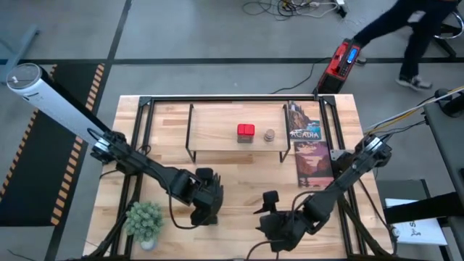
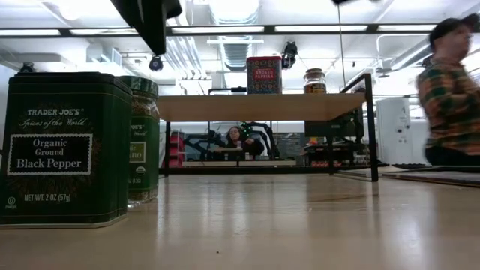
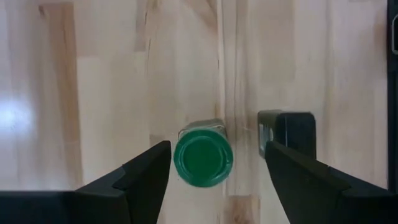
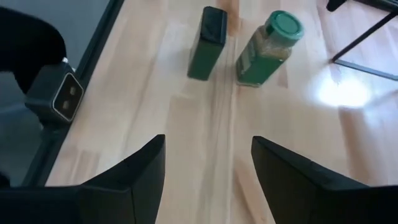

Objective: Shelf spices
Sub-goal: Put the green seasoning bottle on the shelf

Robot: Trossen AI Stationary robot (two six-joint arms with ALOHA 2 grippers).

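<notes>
The spices are split between table and shelf: in the low view the dark square tin (image 2: 66, 148) of black pepper fills the left of the frame, standing upright on the table (image 2: 300, 225), with the green-capped jar (image 2: 144, 139) just beside it on its right and partly behind it. Further right in that view, on top of the shelf (image 2: 262, 106) at mid-frame, the red square tin (image 2: 264, 75) stands upright and the round tan-brown jar (image 2: 315, 81) stands to its right, the two near each other but apart. From the high view, a small potted plant (image 1: 144, 220) sits at the lower left of the table, and my left tool (image 1: 206, 205) hangs over the lower middle-left, right of the plant. Its wrist camera looks straight down on the green cap, with my two dark fingers (image 3: 134, 180) spread apart on either side of the jar and touching nothing; the dark tin shows beyond the right-hand finger. Right of that, the shelf spans the upper middle of the high view with the red tin and tan jar on its board. My right tool (image 1: 270, 210) sits at the lower middle, right of the left one, its fingers (image 4: 140, 171) also apart and empty, aimed across the bare wood toward the dark tin and the green-capped jar. A book (image 1: 309, 147) lies flat on the table at the right end of the shelf. At the far right of the low view a person in a plaid shirt (image 2: 450, 94) stands beyond the table.
</notes>
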